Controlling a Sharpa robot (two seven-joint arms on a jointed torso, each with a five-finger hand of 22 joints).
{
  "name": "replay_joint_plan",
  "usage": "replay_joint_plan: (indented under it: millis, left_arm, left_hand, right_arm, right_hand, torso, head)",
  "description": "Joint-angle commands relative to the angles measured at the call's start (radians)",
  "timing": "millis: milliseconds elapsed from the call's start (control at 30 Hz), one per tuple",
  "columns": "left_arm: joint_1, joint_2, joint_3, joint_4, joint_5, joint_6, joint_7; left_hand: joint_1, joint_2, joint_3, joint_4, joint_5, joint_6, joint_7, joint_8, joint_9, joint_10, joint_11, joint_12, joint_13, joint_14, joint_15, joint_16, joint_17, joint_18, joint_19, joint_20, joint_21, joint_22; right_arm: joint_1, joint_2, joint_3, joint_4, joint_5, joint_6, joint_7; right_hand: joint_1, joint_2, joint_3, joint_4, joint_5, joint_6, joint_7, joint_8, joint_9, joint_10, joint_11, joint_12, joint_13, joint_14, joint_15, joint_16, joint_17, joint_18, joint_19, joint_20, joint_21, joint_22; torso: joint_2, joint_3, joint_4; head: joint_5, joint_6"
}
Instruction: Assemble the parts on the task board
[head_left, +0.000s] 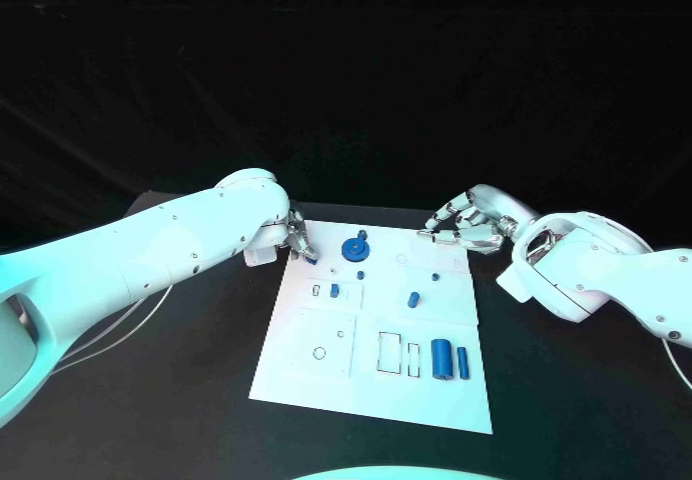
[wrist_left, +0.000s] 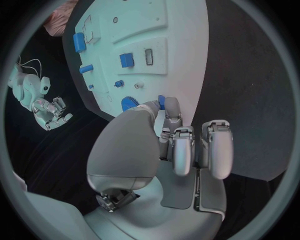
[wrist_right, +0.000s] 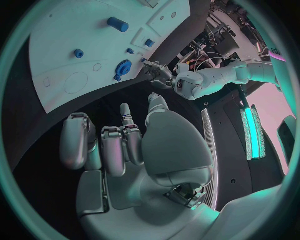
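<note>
A: Left hand (head_left: 289, 240) fingers — a small blue part (wrist_left: 162, 101) seems pinched at the tips, at the task board (head_left: 325, 375) far-left corner.

B: Right hand (head_left: 464, 229) curled, nothing held (off board's far-right corner). Remaining parts seated on board.

Teal-tinted light, dark surroundings; wrist views fisheye-bent, edges vignetted.

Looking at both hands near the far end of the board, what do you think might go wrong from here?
The left hand sits at the task board's far left corner, pinching a small blue part; it could slip free. The blue gear stands close by, so a sideways move might knock it. The right hand hangs over the far right corner; coming down, it may nudge the board and shift the loose blue cylinders.
</note>
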Motion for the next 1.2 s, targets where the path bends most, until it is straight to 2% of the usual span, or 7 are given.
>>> replay_joint_plan:
  millis: [33, 133, 300, 567, 733, 933, 1200]
  left_arm:
    - [0.000, -0.016, 0.001, 0.026, 0.084, -0.061, 0.006]
    - [0.001, -0.038, 0.001, 0.056, 0.112, -0.083, 0.003]
    - [0.001, -0.092, 0.001, 0.139, 0.145, -0.121, -0.002]
    - [-0.001, -0.165, 0.000, 0.265, 0.091, -0.189, 0.018]
    - [-0.013, -0.201, -0.001, 0.325, 0.045, -0.208, 0.037]
    - [-0.034, -0.222, -0.003, 0.369, -0.015, -0.215, 0.049]
    - [-0.056, -0.228, -0.016, 0.385, -0.041, -0.194, 0.045]
  left_hand:
    - [-0.024, -0.021, 0.196, -0.169, -0.003, -0.005, -0.003, 0.012, 0.010, 0.010, -0.002, 0.010, 0.004, 0.103, -0.001, 0.002, 0.258, 0.014, 0.048, 0.001, 0.005, 0.185]
    - [-0.035, -0.025, 0.211, -0.173, -0.004, -0.006, -0.004, 0.019, 0.015, 0.013, -0.003, 0.015, 0.008, 0.103, -0.002, 0.002, 0.258, 0.014, 0.049, 0.001, 0.006, 0.186]
    - [-0.056, -0.037, 0.242, -0.183, -0.001, -0.006, -0.008, 0.034, 0.027, 0.024, -0.006, 0.030, 0.022, 0.102, -0.004, 0.000, 0.255, 0.013, 0.051, -0.001, 0.007, 0.189]
    - [-0.114, -0.090, 0.350, -0.214, 0.013, 0.001, -0.018, 0.078, 0.055, 0.060, -0.016, 0.077, 0.069, 0.105, -0.013, 0.006, 0.263, 0.006, 0.069, -0.009, 0.026, 0.215]
    - [-0.127, -0.103, 0.364, -0.220, 0.017, 0.004, -0.021, 0.087, 0.060, 0.068, -0.018, 0.084, 0.074, 0.105, -0.014, 0.006, 0.263, 0.004, 0.074, -0.010, 0.031, 0.223]
    - [-0.138, -0.122, 0.374, -0.229, 0.019, 0.011, -0.025, 0.097, 0.064, 0.082, -0.022, 0.099, 0.090, 0.105, -0.016, 0.006, 0.263, 0.000, 0.083, -0.011, 0.040, 0.235]
    - [-0.149, -0.133, 0.377, -0.234, 0.018, 0.020, -0.030, 0.107, 0.067, 0.099, -0.027, 0.117, 0.107, 0.105, -0.019, 0.006, 0.263, -0.003, 0.091, -0.013, 0.049, 0.247]
  right_arm:
    - [-0.001, 0.001, 0.000, 0.000, -0.011, -0.001, 0.008]
    - [-0.001, 0.001, 0.000, -0.001, -0.011, 0.000, 0.007]
    - [-0.001, -0.002, 0.000, -0.001, -0.011, 0.000, 0.007]
    - [-0.001, -0.004, 0.000, -0.001, -0.009, 0.000, 0.008]
    - [-0.001, -0.005, 0.000, 0.000, -0.008, 0.001, 0.008]
    - [-0.001, -0.007, 0.000, 0.000, -0.008, 0.001, 0.008]
    - [-0.001, -0.007, -0.001, 0.000, -0.007, 0.002, 0.009]
  right_hand:
    - [0.002, 0.007, -0.005, -0.001, 0.006, -0.006, -0.002, 0.006, 0.001, -0.005, -0.001, -0.004, 0.123, 0.080, -0.006, -0.004, 0.161, 0.018, -0.009, 0.001, -0.006, 0.082]
    - [0.002, 0.007, -0.006, -0.001, 0.006, -0.006, -0.002, 0.006, 0.001, -0.005, -0.001, -0.004, 0.123, 0.080, -0.006, -0.005, 0.160, 0.018, -0.009, 0.001, -0.006, 0.083]
    - [0.002, 0.007, -0.006, -0.001, 0.006, -0.006, -0.002, 0.006, 0.001, -0.005, -0.001, -0.004, 0.123, 0.080, -0.006, -0.005, 0.160, 0.018, -0.009, 0.001, -0.006, 0.083]
    - [-0.002, 0.012, -0.007, 0.001, 0.009, -0.005, -0.002, 0.006, 0.002, -0.005, -0.001, -0.004, 0.123, 0.080, -0.006, -0.005, 0.160, 0.018, -0.009, 0.000, -0.006, 0.083]
    - [-0.005, 0.014, -0.008, 0.002, 0.010, -0.005, -0.002, 0.006, 0.002, -0.004, -0.001, -0.004, 0.123, 0.080, -0.006, -0.005, 0.161, 0.018, -0.009, 0.000, -0.007, 0.082]
    - [-0.012, 0.020, -0.010, 0.003, 0.013, -0.005, -0.003, 0.007, 0.002, -0.005, -0.001, -0.004, 0.122, 0.080, -0.006, -0.005, 0.160, 0.018, -0.009, 0.000, -0.009, 0.082]
    - [-0.022, 0.026, -0.013, 0.003, 0.013, -0.006, -0.003, 0.007, 0.002, -0.005, -0.001, -0.005, 0.122, 0.080, -0.006, -0.006, 0.159, 0.018, -0.009, 0.000, -0.009, 0.082]
  torso:
    - [-0.001, -0.0010, 0.0024]
    - [-0.002, 0.0002, 0.0018]
    - [-0.002, 0.0000, 0.0020]
    - [-0.001, -0.0003, 0.0012]
    - [-0.001, -0.0005, 0.0022]
    - [0.000, -0.0013, 0.0019]
    - [0.001, -0.0003, 0.0000]
  head:
    - [-0.004, -0.002]
    - [-0.001, -0.003]
    - [0.000, -0.003]
    - [0.004, -0.005]
    - [0.007, -0.009]
    - [0.010, -0.011]
    - [0.013, -0.013]
